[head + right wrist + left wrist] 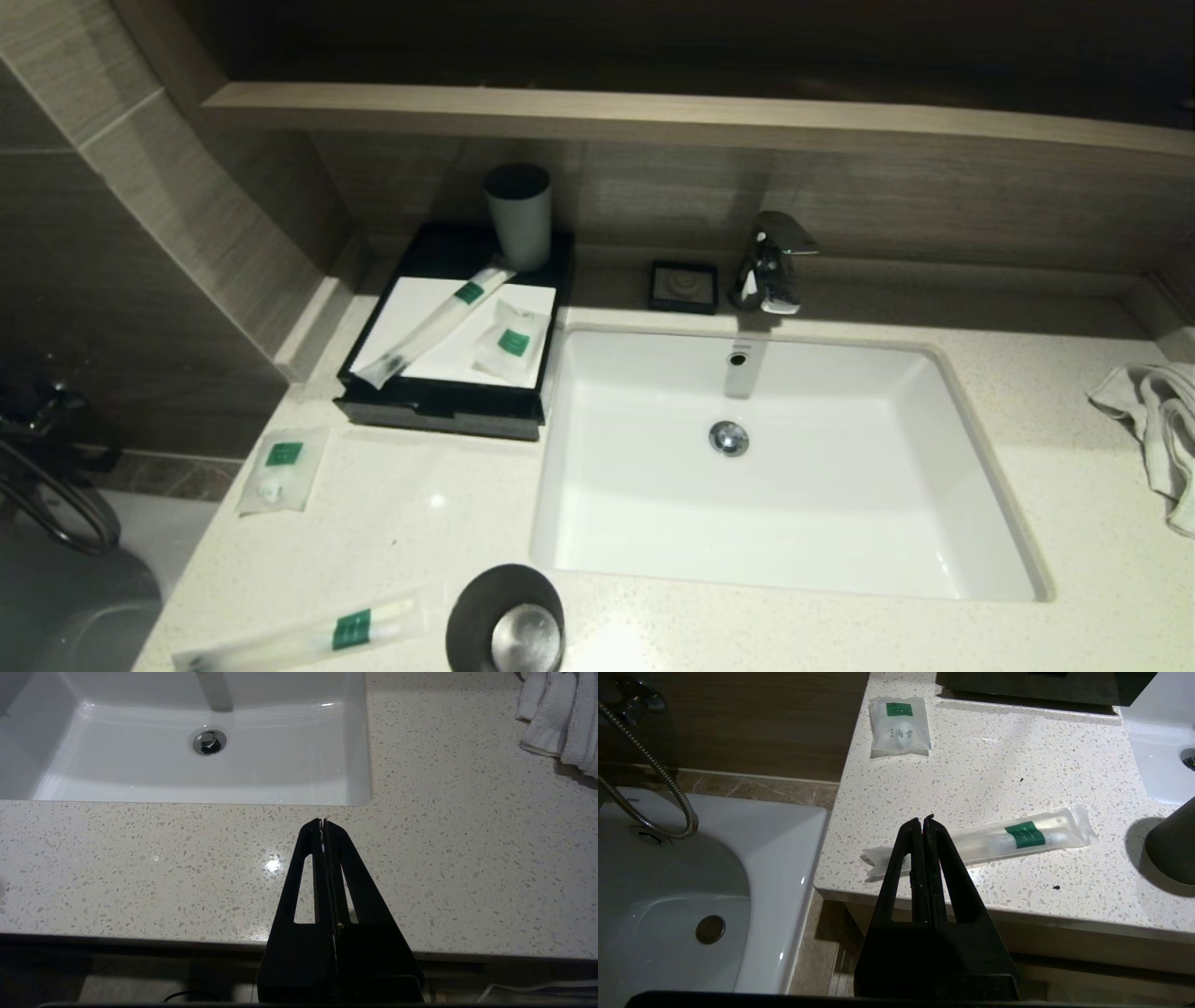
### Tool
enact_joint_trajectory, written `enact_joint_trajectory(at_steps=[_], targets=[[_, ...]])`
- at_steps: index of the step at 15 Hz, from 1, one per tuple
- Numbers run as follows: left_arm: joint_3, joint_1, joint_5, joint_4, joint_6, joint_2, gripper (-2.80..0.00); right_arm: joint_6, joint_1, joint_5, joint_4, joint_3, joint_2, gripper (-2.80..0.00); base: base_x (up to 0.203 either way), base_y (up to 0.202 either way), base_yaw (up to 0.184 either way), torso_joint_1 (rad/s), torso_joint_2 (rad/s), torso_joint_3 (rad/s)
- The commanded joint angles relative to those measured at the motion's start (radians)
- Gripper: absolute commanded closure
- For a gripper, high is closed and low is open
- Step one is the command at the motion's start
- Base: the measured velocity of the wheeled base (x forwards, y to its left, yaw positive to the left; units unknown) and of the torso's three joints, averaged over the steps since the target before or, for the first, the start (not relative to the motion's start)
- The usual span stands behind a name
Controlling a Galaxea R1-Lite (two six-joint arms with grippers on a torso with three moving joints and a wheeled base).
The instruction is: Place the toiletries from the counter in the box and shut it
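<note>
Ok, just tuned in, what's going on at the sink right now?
Nothing is being handled yet. The left gripper and right gripper are both shut and empty, held back at the counter's front edge. Two sachets lie on the counter: a small one and a long one near the black cup. Another long sachet and a small sachet rest on top of the box, not inside it.

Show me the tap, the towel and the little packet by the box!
tap (773, 261), head view, on its shiny body.
towel (1158, 420), head view, on its folds.
small sachet (280, 469), head view, on its middle.
</note>
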Motion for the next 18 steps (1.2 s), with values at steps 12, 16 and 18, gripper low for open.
enact_joint_trajectory(at_steps=[12, 16, 18], targets=[[-0.074, 0.001, 0.001, -0.001, 0.005, 0.002, 0.0, 0.0, 0.0, 0.0, 0.0, 0.0, 0.0, 0.0, 0.0, 0.0, 0.0, 0.0, 0.0, 0.0], [-0.174, 0.001, -0.003, 0.008, 0.006, 0.002, 0.0, 0.0, 0.0, 0.0, 0.0, 0.0, 0.0, 0.0, 0.0, 0.0, 0.0, 0.0, 0.0, 0.0], [-0.253, 0.001, -0.012, 0.051, 0.006, 0.002, 0.0, 0.0, 0.0, 0.0, 0.0, 0.0, 0.002, 0.0, 0.0, 0.0, 0.0, 0.0, 0.0, 0.0]])
